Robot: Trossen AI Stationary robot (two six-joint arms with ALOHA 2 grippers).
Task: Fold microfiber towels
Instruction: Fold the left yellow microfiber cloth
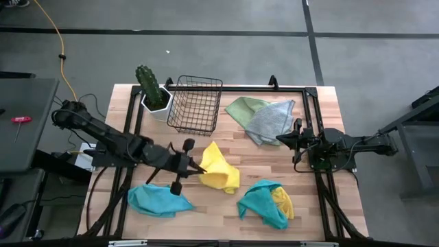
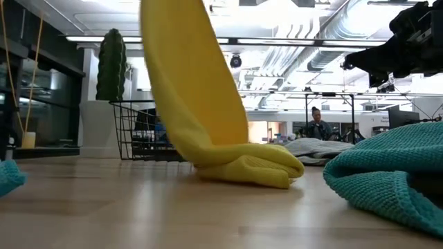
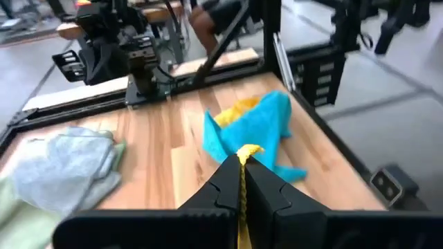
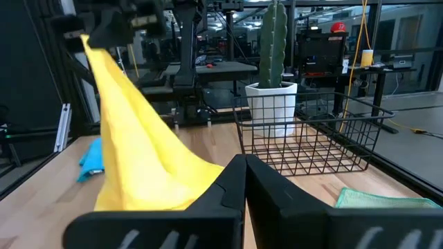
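Far left: teal towel (image 1: 151,200) crumpled near the front edge, untouched. Just right of it, left gripper (image 1: 199,169) pinched tight on a corner of the yellow towel (image 1: 221,168), fingers closed with only the cloth edge between them in the left wrist view; corner raised, rest draped down to a bunched heap on the wood table (image 1: 206,147) in the low view. Step in hand, judging by this: lifting to spread one cloth flat, no fold made yet. Next move likely needs the corner pulled out and laid flat, maybe a second grip from the other arm. Back left: cactus pot (image 1: 156,101), then black wire basket (image 1: 195,104), looks empty, mesh showing only table through it. Centre-front: teal-and-yellow pile (image 1: 266,204). Back right: light green towel (image 1: 243,108) under grey towel (image 1: 271,121). Right gripper (image 1: 280,139) hovering by the grey towel, fingers closed together on nothing.
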